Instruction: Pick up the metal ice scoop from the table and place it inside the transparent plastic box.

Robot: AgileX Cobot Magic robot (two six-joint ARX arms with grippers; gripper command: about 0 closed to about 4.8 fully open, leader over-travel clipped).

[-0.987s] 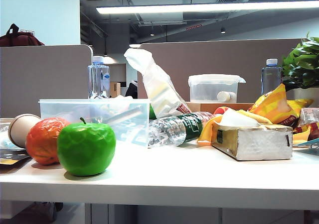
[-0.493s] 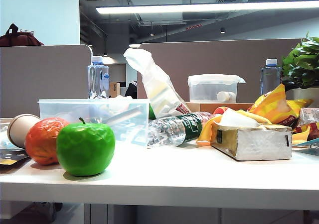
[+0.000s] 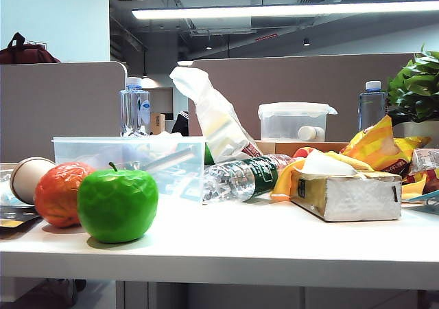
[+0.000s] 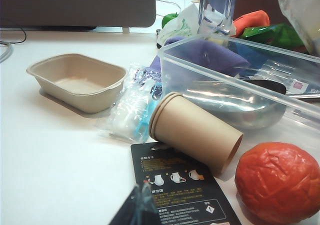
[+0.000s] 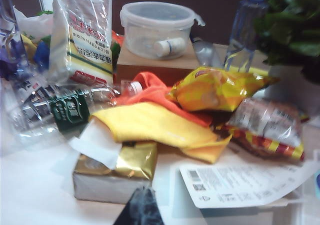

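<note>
The left gripper (image 4: 139, 205) hung low over the table (image 4: 55, 175), only a dark tip of it in its wrist view; whether it was open or closed could not be told. Just beyond it lay a black card (image 4: 175, 182), then a paper cup (image 4: 192, 130) on its side, touching the card, with an orange ball (image 4: 277, 182) beside it. Behind the cup stood the box (image 4: 220, 75), and inside it lay the scoop (image 4: 235, 102), its bowl against the near wall. A plastic packet (image 4: 130, 107) and a beige tray (image 4: 77, 80) sat farther off, the tray resting on the packet's edge.

The right gripper (image 5: 141, 207) was closed and empty, hovering over the table. Just past it lay a tissue pack (image 5: 112, 175) with a yellow cloth (image 5: 155, 127) draped on it, a printed sheet (image 5: 240, 180) alongside. Farther back were a crushed bottle (image 5: 60, 110), a yellow snack bag (image 5: 215, 90) and a lidded tub (image 5: 157, 27).

In the exterior view neither arm showed. A green apple (image 3: 118, 202) stood nearest, touching the orange ball, in front of the box, where the scoop's handle (image 3: 168, 161) showed through the wall. 2 water bottles (image 3: 136, 106) stood at the back.
</note>
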